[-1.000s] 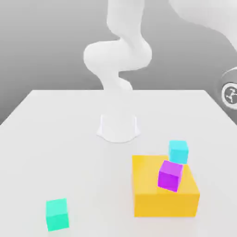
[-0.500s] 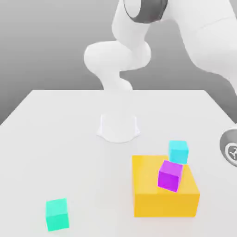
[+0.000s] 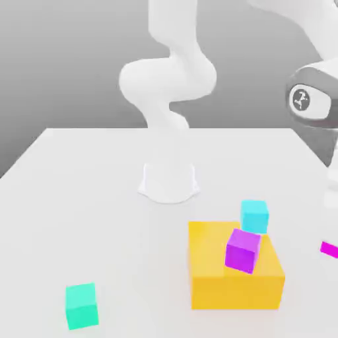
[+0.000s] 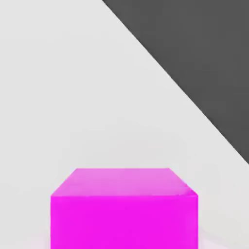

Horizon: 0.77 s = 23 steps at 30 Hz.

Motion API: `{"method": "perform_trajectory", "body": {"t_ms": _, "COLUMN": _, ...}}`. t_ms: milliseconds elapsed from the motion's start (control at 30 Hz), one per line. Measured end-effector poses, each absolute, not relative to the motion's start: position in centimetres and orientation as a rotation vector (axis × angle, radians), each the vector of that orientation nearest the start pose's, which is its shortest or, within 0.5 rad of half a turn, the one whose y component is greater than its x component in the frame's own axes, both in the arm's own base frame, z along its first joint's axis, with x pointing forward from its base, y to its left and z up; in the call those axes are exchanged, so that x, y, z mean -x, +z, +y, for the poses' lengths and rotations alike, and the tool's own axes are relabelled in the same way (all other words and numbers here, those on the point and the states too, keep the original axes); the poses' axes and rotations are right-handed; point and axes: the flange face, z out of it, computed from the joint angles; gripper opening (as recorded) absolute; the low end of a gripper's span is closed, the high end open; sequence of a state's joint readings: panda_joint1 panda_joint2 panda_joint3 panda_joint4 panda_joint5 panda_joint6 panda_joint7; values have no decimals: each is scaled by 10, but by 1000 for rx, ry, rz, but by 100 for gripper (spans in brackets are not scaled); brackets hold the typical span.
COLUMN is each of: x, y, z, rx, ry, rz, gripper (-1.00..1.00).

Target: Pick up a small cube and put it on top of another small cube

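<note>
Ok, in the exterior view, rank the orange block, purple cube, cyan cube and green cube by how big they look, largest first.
1. Orange block, clearly largest.
2. Purple cube, green cube and cyan cube: too alike to rank, with nearness to the camera adding doubt.
</note>
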<state>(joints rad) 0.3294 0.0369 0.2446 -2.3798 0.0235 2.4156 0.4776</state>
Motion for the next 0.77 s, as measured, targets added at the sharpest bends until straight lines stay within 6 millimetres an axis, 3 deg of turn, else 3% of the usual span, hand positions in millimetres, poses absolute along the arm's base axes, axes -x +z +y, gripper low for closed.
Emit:
{"method": "perform_trajectory", "body": {"t_ms": 233, "x": -359, "y": 333, "z": 231, "rx": 3119, "ry": 15, "rz": -175, "gripper": -100}}
{"method": "perform_trajectory", "body": {"t_ms": 467, "x": -299, "y": 340, "z": 189, "rx": 3128, "ry": 6, "rz": -219, "gripper": -100}}
{"method": "perform_trajectory", "body": {"t_ms": 667, "x": -290, "y": 283, "z": 182, "rx": 3132, "ry": 3, "rz": -226, "gripper": -100}}
{"method": "perform_trajectory", "body": {"t_ms": 700, "x": -289, "y": 276, "z": 181, "rx": 3132, "ry": 3, "rz": -226, "gripper": 100}}
{"method": "perform_trajectory", "body": {"t_ms": 767, "x": -289, "y": 276, "z": 181, "rx": 3132, "ry": 3, "rz": -226, "gripper": 100}}
